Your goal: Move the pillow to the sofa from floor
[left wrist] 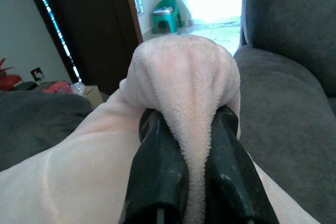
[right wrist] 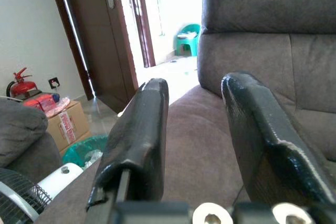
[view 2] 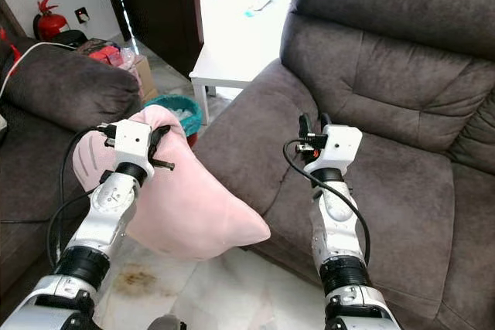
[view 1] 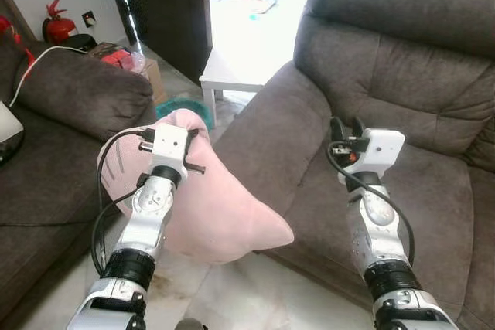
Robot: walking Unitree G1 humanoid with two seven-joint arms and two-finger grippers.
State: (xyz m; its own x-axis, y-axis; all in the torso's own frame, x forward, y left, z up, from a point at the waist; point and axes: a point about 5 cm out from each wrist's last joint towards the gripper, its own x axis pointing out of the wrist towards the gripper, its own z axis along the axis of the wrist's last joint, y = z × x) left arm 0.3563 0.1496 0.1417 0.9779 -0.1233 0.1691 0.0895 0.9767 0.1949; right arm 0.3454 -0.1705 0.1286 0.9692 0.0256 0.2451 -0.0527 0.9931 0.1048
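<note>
1. At the far left a second dark couch (view 1: 73,90) is sitting with a red fire extinguisher (view 1: 56,25) behind it; a cardboard box (view 2: 141,73) and a teal bin (view 2: 179,110) are standing in the gap between the two seats.
2. The left gripper (left wrist: 194,129) is pinching a fold of the pink pillow (view 1: 209,199), its fingers (left wrist: 157,166) closed tight on the plush. The pillow is hanging off the floor, near the left side of the grey sofa (view 1: 402,98), its lower corner drooping toward the pale floor (view 1: 255,291). Gripping one bunched edge is probably letting the soft bulk dangle free for carrying.
3. The left wrist view is showing the fabric squeezed between the fingers, which the head views are hiding behind the wrist housing.
4. The right gripper (right wrist: 194,129) is hovering over the sofa seat, fingers parted and holding nothing, likely ready to steady the pillow.
5. The right wrist view is revealing that open gap plainly, plus a white fan (right wrist: 21,203) low at the near left.
</note>
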